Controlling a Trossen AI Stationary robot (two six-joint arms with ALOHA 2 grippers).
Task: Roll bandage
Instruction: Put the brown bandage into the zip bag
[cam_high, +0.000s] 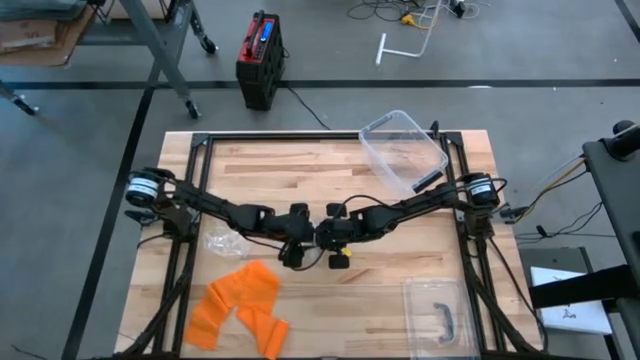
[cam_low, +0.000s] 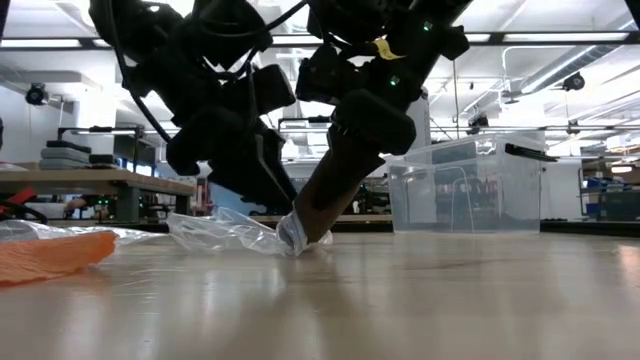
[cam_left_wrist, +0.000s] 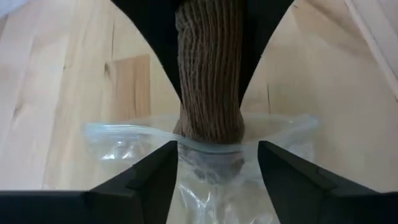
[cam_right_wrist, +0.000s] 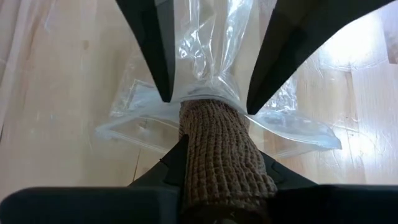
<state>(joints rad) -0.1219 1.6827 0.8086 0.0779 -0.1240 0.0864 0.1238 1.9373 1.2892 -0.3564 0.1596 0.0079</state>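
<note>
Rolled brown bandage gripped by right claw, tip pushed into clear bag at frame centre; left claw spread open around bag mouth.

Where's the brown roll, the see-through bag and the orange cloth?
brown roll (cam_right_wrist: 217, 149), right wrist view, its ribbed middle.
see-through bag (cam_low: 215, 232), low view, its crinkled side.
orange cloth (cam_high: 240, 300), high view, its middle fold.

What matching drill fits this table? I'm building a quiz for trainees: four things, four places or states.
Things:
1. brown bandage roll
2. clear plastic bag
3. orange cloth
4. clear bin

Places or states:
A. near the table's far right corner
B. lying flat at the front left
C. gripped by the right hand
D. mouth around the roll's tip

Pairs: 1-C, 2-D, 3-B, 4-A
</note>
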